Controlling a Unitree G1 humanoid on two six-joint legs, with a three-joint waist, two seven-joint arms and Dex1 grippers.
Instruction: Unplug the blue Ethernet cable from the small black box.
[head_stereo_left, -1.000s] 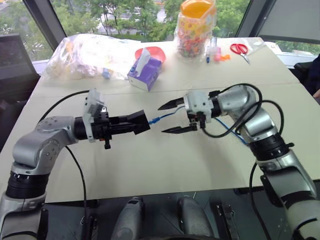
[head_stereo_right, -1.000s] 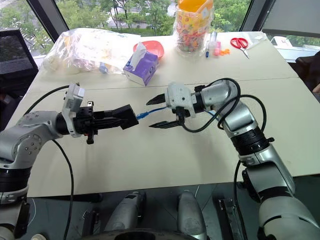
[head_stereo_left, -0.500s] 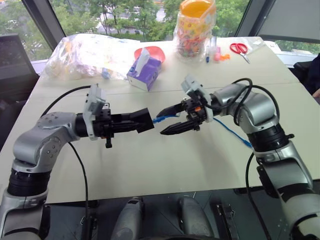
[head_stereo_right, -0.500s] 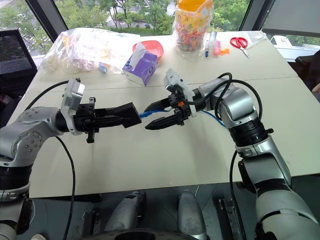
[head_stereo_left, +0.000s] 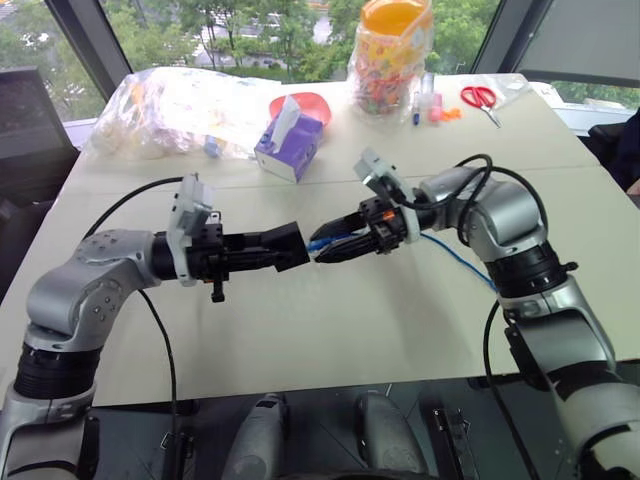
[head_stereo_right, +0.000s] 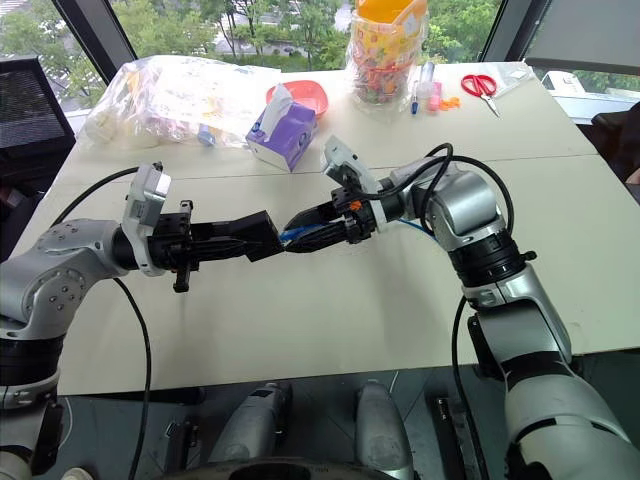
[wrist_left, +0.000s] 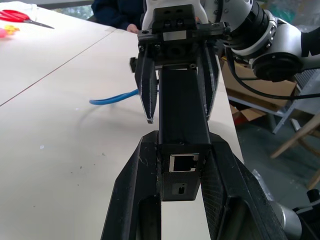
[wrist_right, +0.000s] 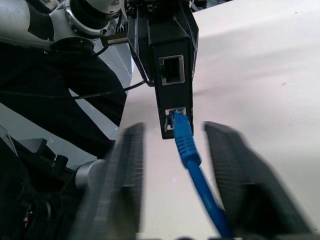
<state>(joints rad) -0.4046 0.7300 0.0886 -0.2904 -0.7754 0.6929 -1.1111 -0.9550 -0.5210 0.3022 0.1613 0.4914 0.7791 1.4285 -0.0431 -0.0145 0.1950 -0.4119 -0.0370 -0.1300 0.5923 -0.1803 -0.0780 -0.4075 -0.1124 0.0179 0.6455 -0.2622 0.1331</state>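
The right gripper (head_stereo_left: 330, 247) has closed in around the thin blue cable's plug (wrist_right: 183, 134), maybe not touching; the left gripper (wrist_left: 176, 150) pinches the small black box (head_stereo_left: 285, 245). Pulling comes next.

Daylight pours in from the windows (head_stereo_left: 250, 30) behind the table (head_stereo_left: 330, 330), so everything's bright and evenly lit with only soft shadows. The right gripper's fingers (wrist_right: 125, 175) are smeared with blur.

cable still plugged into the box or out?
Plugged in. In the right wrist view the blue Ethernet cable has its plug seated in the lower port of the small black box; the port above it is empty.
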